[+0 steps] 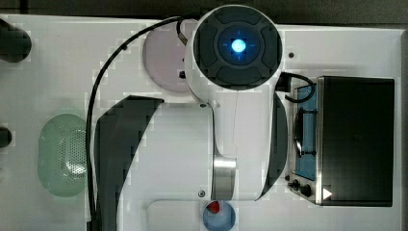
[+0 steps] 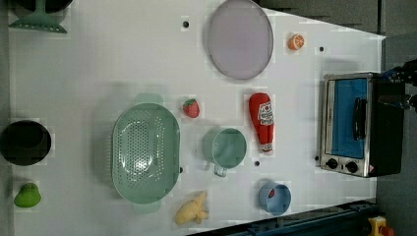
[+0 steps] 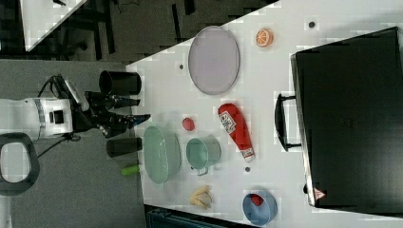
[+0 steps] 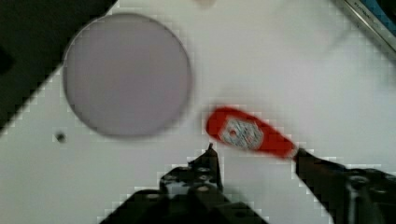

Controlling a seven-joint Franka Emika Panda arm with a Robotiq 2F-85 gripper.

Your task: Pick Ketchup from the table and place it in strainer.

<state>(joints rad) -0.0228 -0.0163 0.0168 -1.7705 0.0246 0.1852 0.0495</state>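
A: Start at the fingers. How do they stand?

B: The gripper [image 4: 254, 156] has its two dark fingers [image 4: 211, 163] spread fairly wide with nothing between them. The gripper [image 3: 138, 110] points straight down, high above the table's [image 3: 275, 61] middle, well clear of everything.

A: And the ketchup?

B: The ketchup [image 2: 262, 120] lies flat on the table, label up, between the mug [image 2: 225, 147] and the toaster oven [image 2: 351, 123]. The wrist view looks down on it just beyond the fingertips, beside the plate [image 4: 127, 74].

A: What is in the containers?

B: The strainer [image 2: 145, 152] holds nothing; its holed bottom is bare. The mug looks empty too. The blue bowl [image 3: 259, 209] has something small and red inside. The plate is bare. A black cup [image 2: 24, 142] sits at the left view's left edge; I cannot tell what is in it.

A: What differs between views?

B: The left view shows the strawberry [image 2: 192, 108], the orange slice [image 2: 295, 42], a yellow toy [image 2: 192, 210] and a green pear [image 2: 27, 195]. In the top view the arm [image 1: 192, 149] covers the table's middle, leaving the strainer [image 1: 62, 154] and a part of the bowl in sight.
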